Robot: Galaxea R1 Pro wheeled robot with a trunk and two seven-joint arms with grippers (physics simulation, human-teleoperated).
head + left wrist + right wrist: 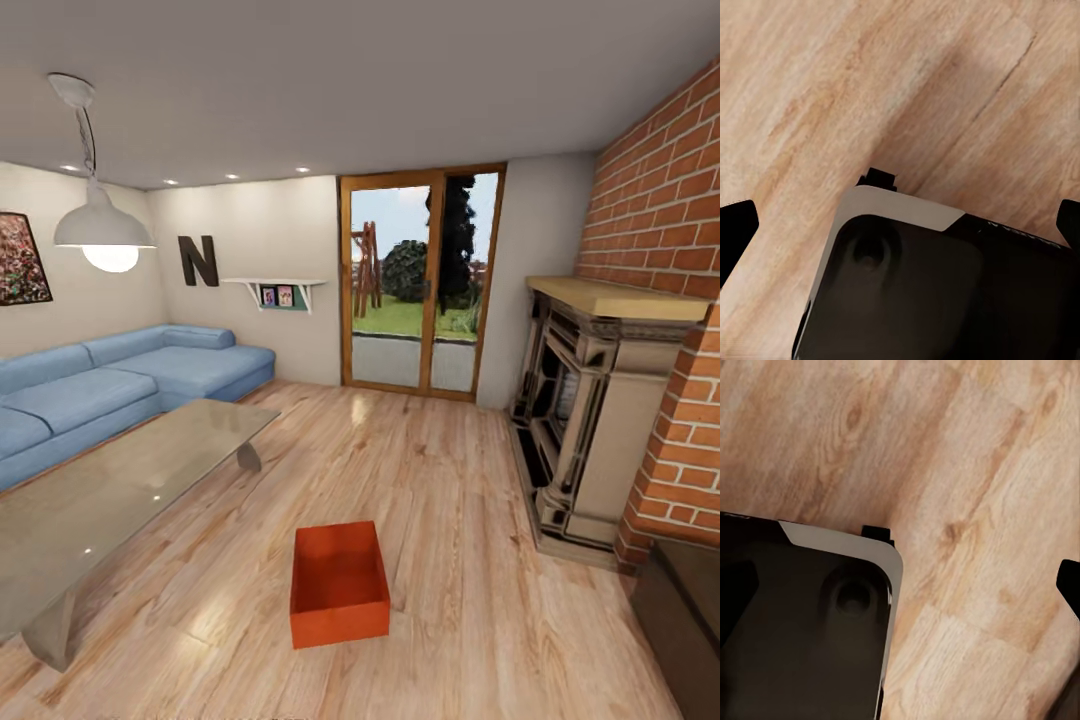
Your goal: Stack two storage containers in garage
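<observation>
One orange-red storage container (338,585) stands upright and empty on the light wood plank floor (450,520) of the living room, low in the head view, right of the glass coffee table. In the left wrist view my left gripper (900,225) is open, its dark fingertips (733,229) spread wide over the planks and my own dark base (930,292). The right wrist view likewise shows my right gripper (900,585) open, holding nothing, above the floor and the base (802,622). The garage is out of view.
A glass coffee table (120,490) sits left of the container, with a blue corner sofa (110,385) behind it. The brick fireplace (600,400) fills the right wall. Wood-framed glass doors (420,285) are at the back. A dark cabinet (685,610) is at the lower right.
</observation>
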